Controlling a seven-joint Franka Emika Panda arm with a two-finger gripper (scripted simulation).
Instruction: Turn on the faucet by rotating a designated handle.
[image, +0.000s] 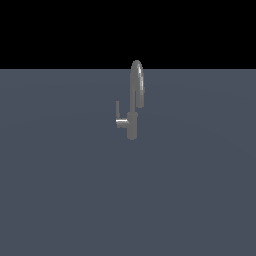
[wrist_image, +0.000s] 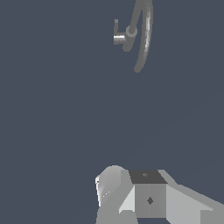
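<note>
grey metal faucet (image: 133, 107) stands mid-worktop (image: 60, 200) nearer the far edge, handle (image: 119, 118) upright beside its base and free to turn. my claw isn't clearly shown, so i cannot tell its opening.

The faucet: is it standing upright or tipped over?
Upright: the faucet stands on its base, spout arching overhead, handle bar pointing up.

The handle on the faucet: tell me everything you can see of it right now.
The handle is a thin grey metallic L-shaped lever: a short bright stub sticks out sideways from the faucet body toward the exterior view's left, ending in a slim bar that stands upright. It sits low, just above the cylindrical base. Nothing touches it; in the wrist view the gripper is well away from it.
</note>
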